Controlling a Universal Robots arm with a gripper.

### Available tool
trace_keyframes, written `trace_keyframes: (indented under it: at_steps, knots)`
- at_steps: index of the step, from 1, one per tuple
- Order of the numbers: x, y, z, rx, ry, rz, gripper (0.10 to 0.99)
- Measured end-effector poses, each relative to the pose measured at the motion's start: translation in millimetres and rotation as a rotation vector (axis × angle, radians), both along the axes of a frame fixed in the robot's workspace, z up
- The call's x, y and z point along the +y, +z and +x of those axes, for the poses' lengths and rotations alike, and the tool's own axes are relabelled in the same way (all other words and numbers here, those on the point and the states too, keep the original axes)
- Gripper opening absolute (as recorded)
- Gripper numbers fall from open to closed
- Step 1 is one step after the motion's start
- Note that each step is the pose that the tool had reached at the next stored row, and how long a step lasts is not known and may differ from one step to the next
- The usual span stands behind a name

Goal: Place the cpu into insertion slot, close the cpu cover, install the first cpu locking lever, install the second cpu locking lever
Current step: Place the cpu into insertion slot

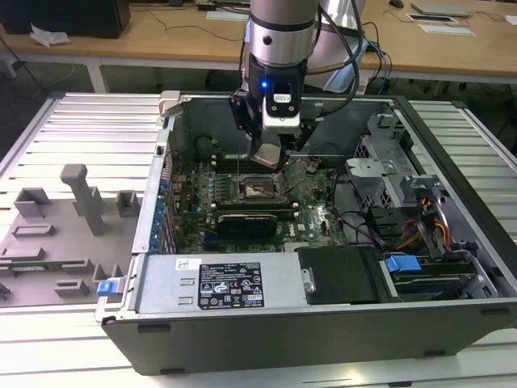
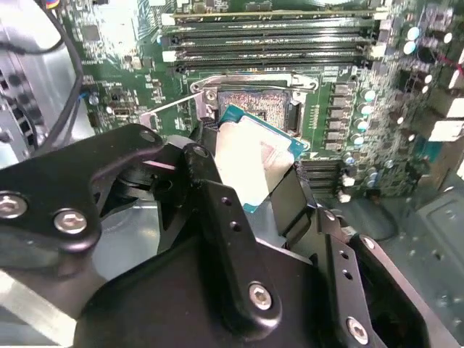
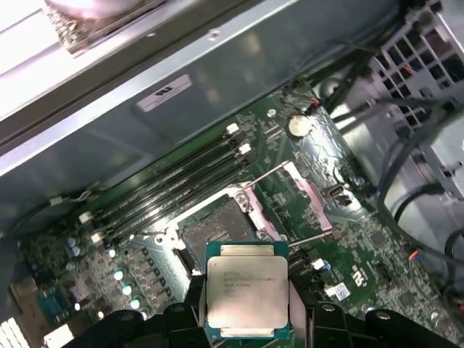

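Note:
My gripper (image 2: 250,181) is shut on the cpu (image 3: 246,291), a small square chip with a pale metal top and a green edge, gripped on two opposite sides by the black fingers (image 2: 286,192). The chip hangs tilted a little above the motherboard, next to the insertion slot (image 3: 217,232), which lies bare with its dark pin field showing. In the exterior view the gripper (image 1: 271,153) hovers inside the computer case just behind the insertion slot (image 1: 260,188). The cpu cover (image 3: 301,194) stands swung up beside the socket. Thin wire levers stick out near the socket's corners.
The open computer case (image 1: 161,267) surrounds the green motherboard (image 1: 311,218). Memory slots (image 3: 174,181) run along one side of the socket. Cables and a drive cage (image 1: 388,162) fill the exterior view's right. A grey fixture tray (image 1: 56,234) lies at the exterior view's left.

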State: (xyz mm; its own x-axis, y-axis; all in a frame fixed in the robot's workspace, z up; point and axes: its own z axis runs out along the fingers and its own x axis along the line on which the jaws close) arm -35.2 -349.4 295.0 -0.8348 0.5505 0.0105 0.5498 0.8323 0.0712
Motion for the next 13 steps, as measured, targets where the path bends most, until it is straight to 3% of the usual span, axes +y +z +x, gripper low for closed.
trace_keyframes:
  at_steps: [10,13]
  knots:
    - [0.0,-1.4,0.0,0.0,-0.195,0.0,0.541]
    - [0.0,-2.0,0.0,0.0,-0.288,0.0,0.541]
